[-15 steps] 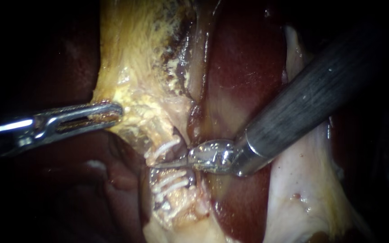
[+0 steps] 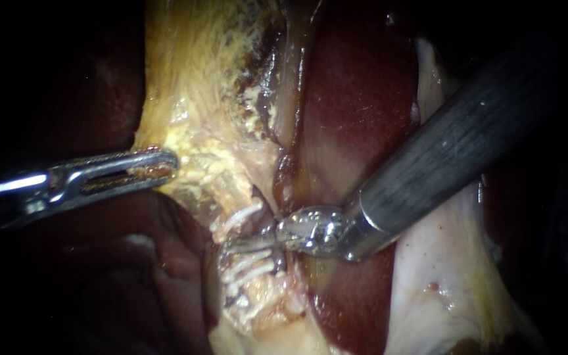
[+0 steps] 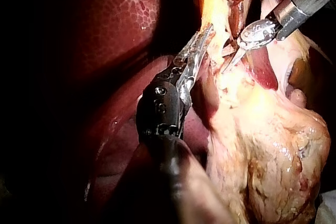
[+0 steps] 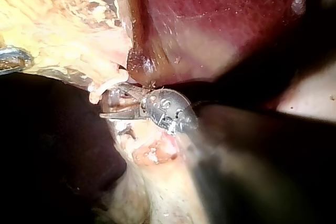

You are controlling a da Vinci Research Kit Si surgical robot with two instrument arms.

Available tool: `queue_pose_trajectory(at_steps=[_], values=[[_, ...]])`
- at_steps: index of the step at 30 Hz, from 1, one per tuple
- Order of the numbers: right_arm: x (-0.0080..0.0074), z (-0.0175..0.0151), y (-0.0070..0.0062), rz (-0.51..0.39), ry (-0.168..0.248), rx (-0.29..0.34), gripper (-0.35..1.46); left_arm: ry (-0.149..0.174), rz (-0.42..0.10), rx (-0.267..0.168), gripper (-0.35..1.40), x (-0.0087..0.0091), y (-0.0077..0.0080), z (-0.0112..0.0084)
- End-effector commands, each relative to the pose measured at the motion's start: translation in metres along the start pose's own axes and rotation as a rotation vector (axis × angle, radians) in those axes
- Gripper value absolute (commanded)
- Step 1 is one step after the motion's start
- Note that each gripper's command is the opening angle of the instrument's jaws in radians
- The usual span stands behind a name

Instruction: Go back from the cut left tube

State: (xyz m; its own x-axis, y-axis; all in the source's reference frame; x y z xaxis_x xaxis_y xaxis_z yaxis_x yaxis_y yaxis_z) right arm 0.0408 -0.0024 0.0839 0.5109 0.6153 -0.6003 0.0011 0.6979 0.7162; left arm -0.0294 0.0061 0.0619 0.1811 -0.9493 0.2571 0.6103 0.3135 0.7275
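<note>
The clipped tube runs down the middle of the endoscope view. It has a white clip above the blades and several white clips below them. My right instrument comes in from the upper right, its thin blades lying in the gap between the clip groups. The right wrist view shows these blades slightly apart, holding nothing. My left instrument reaches in from the left, jaws shut on the edge of the yellow fatty tissue. The left wrist view shows the same hold.
Dark red liver lies behind and to the right of the tube, under the right shaft. A pale tissue flap hangs at the lower right. The bulky yellow tissue mass sits beside the left instrument.
The right instrument's blades, a single thin point before, now look slightly parted, still between the clips. The left instrument holds as before.
</note>
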Motion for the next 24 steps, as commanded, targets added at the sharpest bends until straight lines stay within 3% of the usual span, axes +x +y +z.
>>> queue_pose_trajectory(at_steps=[1, 13, 16, 21, 24], values=[[0.0, 0.0, 0.0, 0.0, 0.001, -0.003, 0.84, 0.0, 0.0, 0.0, -0.35, 0.0, 0.0, 0.0], [0.0003, -0.0007, -0.0007, 0.006, 0.004, 0.003, 1.08, 0.0, 0.0, 0.0, -0.35, 0.0, 0.0, 0.0], [0.0004, -0.0013, -0.0015, -0.043, 0.014, 0.012, 1.2, 0.0, 0.001, 0.001, -0.35, 0.0, 0.0001, 0.0], [0.0005, -0.0031, -0.0025, -0.209, 0.041, 0.009, 1.41, 0.001, 0.001, 0.002, -0.35, 0.0, 0.0004, 0.0001], [0.0004, -0.0045, -0.0028, -0.277, 0.045, -0.004, 1.43, 0.0, 0.002, 0.0, -0.35, -0.0001, 0.0006, 0.0001]])
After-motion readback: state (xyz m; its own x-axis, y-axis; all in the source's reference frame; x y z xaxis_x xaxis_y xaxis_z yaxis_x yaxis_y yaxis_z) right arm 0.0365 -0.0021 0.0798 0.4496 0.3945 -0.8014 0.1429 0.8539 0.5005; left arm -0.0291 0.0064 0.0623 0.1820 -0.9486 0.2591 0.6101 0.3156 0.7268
